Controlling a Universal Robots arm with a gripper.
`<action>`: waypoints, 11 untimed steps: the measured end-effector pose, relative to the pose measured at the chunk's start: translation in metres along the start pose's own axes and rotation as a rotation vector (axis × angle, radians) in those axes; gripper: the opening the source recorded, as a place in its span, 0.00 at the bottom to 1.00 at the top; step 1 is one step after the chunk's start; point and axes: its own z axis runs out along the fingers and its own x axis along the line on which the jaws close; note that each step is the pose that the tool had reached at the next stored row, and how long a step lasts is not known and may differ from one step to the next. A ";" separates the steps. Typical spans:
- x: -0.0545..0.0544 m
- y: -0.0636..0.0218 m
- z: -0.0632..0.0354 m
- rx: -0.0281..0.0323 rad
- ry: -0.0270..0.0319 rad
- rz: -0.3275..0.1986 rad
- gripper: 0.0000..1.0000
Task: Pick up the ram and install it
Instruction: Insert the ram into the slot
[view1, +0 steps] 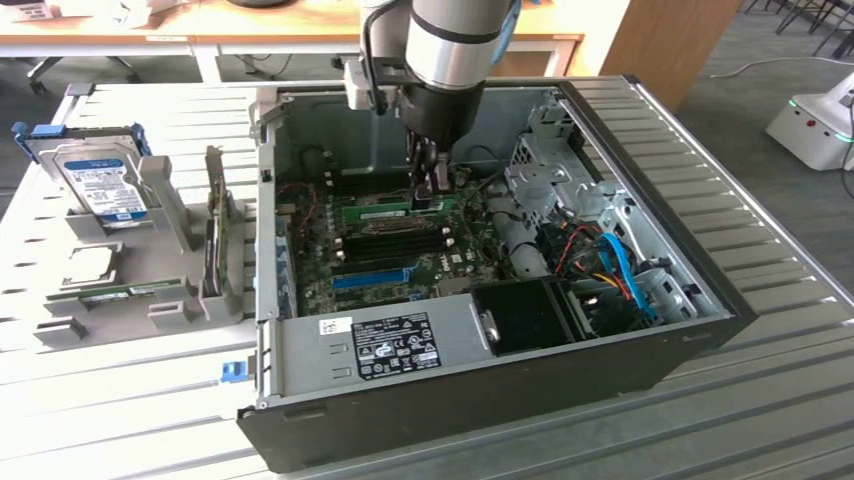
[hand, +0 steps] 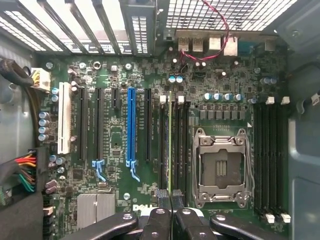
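Case (view1: 534, 400): open, ram (hand: 170, 145) held edge-up above motherboard (hand: 115, 145).
Arm (view1: 451, 45): reaching straight down into case.
Gripper (hand: 170, 199): closed, tips at ram.

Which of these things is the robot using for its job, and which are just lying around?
For the job: the ram, pinched by the fingers; the motherboard under it.
Just lying about: the hard drive, the grey rack beside the case, the long blue slot.
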 end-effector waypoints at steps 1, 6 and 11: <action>0.000 -0.0001 0.0015 0.0000 0.0000 0.000 0.12; 0.000 -0.0004 0.0092 0.0000 0.0000 0.000 0.12; 0.001 -0.0007 0.0170 0.0001 -0.0002 0.000 0.12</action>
